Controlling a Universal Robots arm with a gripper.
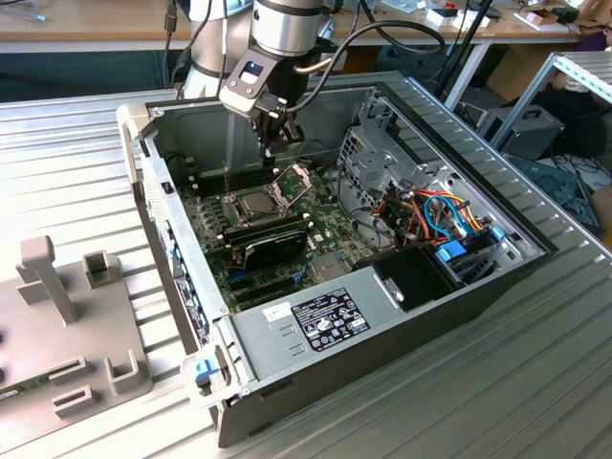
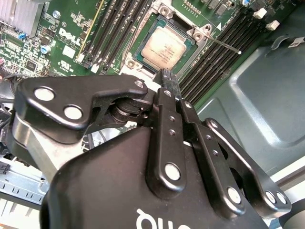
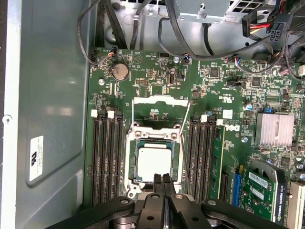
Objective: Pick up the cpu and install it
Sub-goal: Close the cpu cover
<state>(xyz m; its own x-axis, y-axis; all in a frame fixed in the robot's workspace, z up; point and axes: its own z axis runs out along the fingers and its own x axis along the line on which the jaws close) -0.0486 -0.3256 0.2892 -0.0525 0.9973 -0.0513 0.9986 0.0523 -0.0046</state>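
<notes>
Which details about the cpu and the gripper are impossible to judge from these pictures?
- First wrist view: the shut gripper covers one edge of the cpu, so its seating there is hidden.
- Exterior view: the cpu is too small to tell whether it lies flat.
- Both wrist views: the cpu itself hides whatever lies beneath it.

I note: ribbed grey metal tabletop (image 1: 516,392); long wooden bench (image 1: 96,24) behind it; even, diffuse light.
</notes>
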